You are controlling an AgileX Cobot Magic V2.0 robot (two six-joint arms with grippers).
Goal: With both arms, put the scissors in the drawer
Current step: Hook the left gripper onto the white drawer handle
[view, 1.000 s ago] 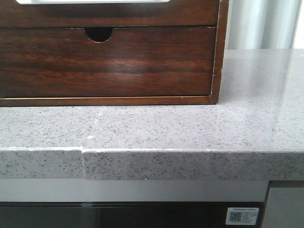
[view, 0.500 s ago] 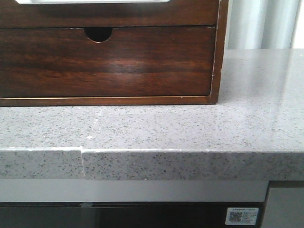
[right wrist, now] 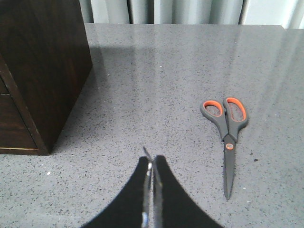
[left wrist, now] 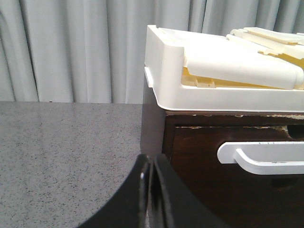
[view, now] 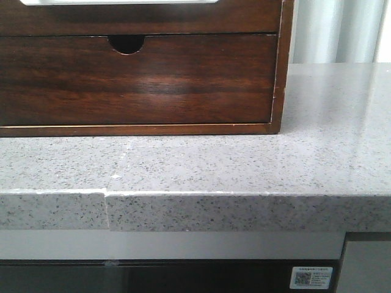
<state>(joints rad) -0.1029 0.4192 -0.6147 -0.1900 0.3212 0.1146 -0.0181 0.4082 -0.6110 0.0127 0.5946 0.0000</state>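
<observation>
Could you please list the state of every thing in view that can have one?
Drawer: closed, white handle untouched.
Notched drawer: closed.
Scissors: blades shut, lying flat on the countertop, not held.
Left tool: shut, empty.
Right tool: shut, empty.
White tray: on top of the cabinet, loaded.

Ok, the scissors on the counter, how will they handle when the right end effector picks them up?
The scissors lie flat and closed on the smooth stone countertop, so they will probably slide if nudged. They look rigid, not floppy. The blades sit low, so the thicker grey-and-orange handles are likely the easier grasp; the blades may swing open once lifted.
</observation>
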